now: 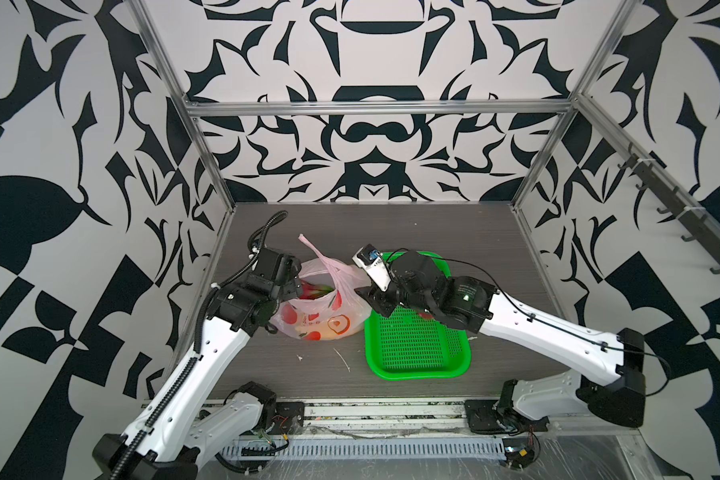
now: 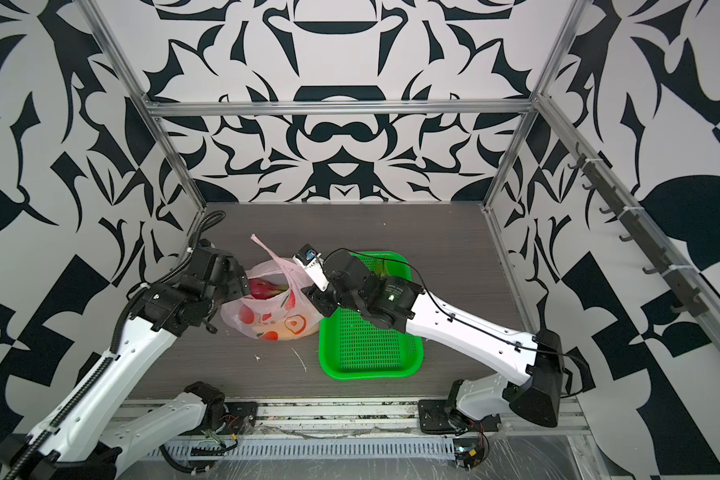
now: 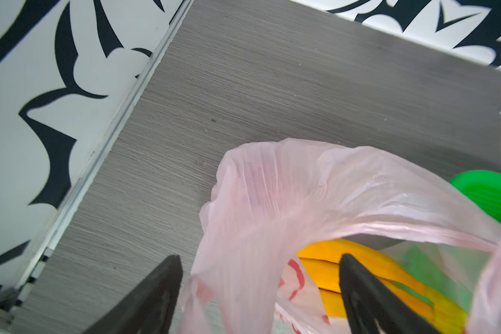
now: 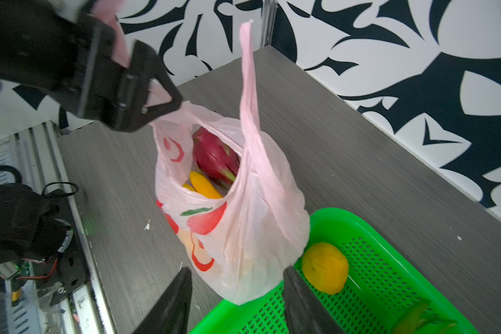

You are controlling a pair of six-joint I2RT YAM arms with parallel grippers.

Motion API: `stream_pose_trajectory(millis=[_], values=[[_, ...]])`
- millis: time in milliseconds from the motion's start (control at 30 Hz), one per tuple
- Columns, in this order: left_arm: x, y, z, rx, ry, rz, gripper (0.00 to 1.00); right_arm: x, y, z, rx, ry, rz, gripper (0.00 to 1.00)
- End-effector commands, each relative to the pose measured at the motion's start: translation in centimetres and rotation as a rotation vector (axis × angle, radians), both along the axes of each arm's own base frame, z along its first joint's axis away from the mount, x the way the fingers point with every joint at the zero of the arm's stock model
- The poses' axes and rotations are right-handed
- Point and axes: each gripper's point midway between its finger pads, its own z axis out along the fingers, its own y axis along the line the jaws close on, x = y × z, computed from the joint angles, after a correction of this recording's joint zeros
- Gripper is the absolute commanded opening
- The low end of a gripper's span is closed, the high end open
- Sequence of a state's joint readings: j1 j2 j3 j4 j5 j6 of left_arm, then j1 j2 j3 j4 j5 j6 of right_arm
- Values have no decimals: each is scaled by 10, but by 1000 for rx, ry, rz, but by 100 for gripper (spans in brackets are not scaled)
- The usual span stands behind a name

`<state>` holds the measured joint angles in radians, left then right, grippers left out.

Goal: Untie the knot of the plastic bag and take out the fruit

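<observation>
Bimanual workspace, seen from above and from both wrists. The plastic bag (image 1: 325,320), mouth open, stands on the tabletop (image 1: 433,232) nearer its left edge, about midway between the far and near edges. One loose handle loop (image 4: 248,75) rises upright. Inside the bag lie a magenta dragon fruit (image 4: 214,156) and yellow bananas (image 4: 203,185); anything deeper is veiled by the printed film. The green basket (image 1: 420,372) lies just right of the bag, touching its wall, and holds a round yellow fruit (image 4: 324,267).

A yellow-green object (image 4: 417,318) in the basket is cut off by the frame edge and cannot be identified. In both top views the right arm hides the basket's far half.

The left gripper (image 3: 259,257) has its jaws spread wide and straddles the bag's left rim, one finger inside above the bananas, without clamping. The right gripper (image 4: 237,269) has its jaws partly apart above and short of the bag, with nothing between them.
</observation>
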<state>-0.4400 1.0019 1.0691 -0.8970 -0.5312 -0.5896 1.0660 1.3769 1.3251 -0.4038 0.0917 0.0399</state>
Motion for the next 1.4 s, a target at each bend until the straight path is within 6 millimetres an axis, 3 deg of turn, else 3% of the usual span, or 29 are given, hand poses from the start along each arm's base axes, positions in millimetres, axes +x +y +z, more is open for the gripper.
stream_pose_trajectory(millis=[0,267,400,567,800,967,1167,1367], values=[[8,10,-1,47,-26,18,83,-8,16,15,15,-27,47,52],[19,22,-8,-29,-78,49,45,-19,56,5,28,-5,113,48],[21,19,-14,-82,-97,46,32,-18,78,3,60,11,123,48],[22,12,-26,-151,-119,38,19,-4,101,-4,40,15,81,46],[15,11,-34,-217,-167,51,14,21,139,-36,-57,30,44,43],[5,16,-42,-222,-171,69,13,26,148,-65,-133,69,35,42],[-8,29,-53,-207,-160,117,12,13,148,-79,-137,142,57,37],[-14,38,-64,-203,-145,155,12,-19,150,-88,-113,243,132,31]])
